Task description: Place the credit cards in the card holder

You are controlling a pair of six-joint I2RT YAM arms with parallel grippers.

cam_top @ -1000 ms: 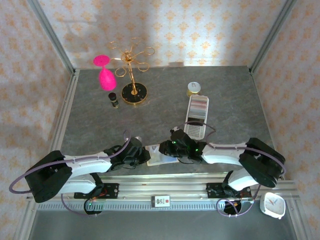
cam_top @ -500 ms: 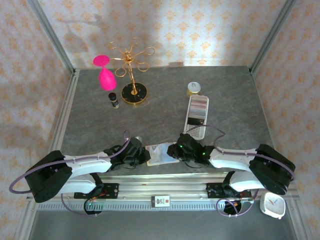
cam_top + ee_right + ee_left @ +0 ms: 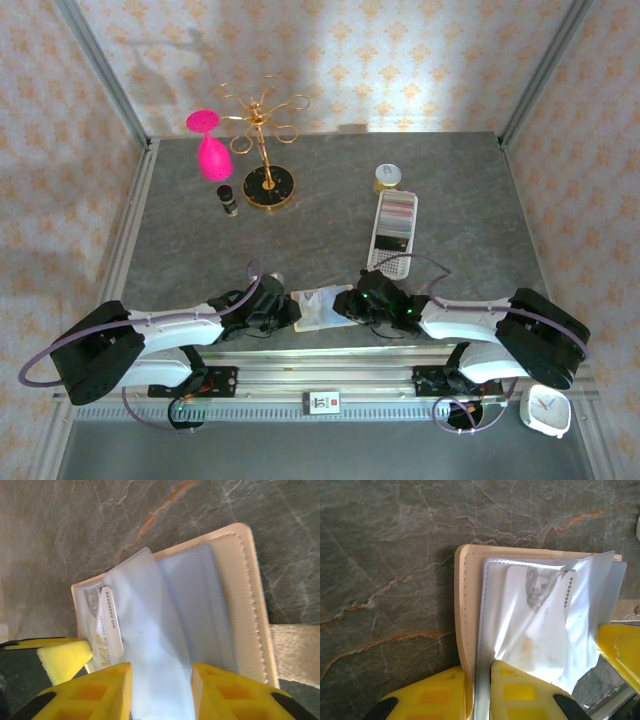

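**Q:** Describe the work surface.

**A:** A grey, stone-veined tabletop [image 3: 330, 190], enclosed by cream wallpaper with an orange motif. A gold wire rack [image 3: 262, 150] stands at 11 o'clock with a pink goblet [image 3: 210, 150] beside it. A long white perforated tray [image 3: 393, 235] lies at 3 o'clock of centre.

**Q:** Location of the task item?

**A:** The small beige leather-like card holder [image 3: 318, 306] lies open at 6 o'clock, close to the near edge and between the two arms. Its clear plastic sleeves [image 3: 590, 595] are fanned upward. One thin rectangular credit card [image 3: 540, 630], printed with a row of digits, sits inside a sleeve. Seen through the plastic, it looks pale.

**Q:** State of the left fingers?

**A:** The left fingers [image 3: 502, 685] are nearly closed. They clamp the holder's beige cover and the sleeve edges on its 9 o'clock side, as seen from the top camera.

**Q:** And the right fingers?

**A:** The right fingers [image 3: 112, 690], on the holder's 3 o'clock side, stand apart. A loose sleeve passes through the gap without being pinched. The holder's snap tab [image 3: 295, 640] projects at 3 o'clock in the right wrist view.
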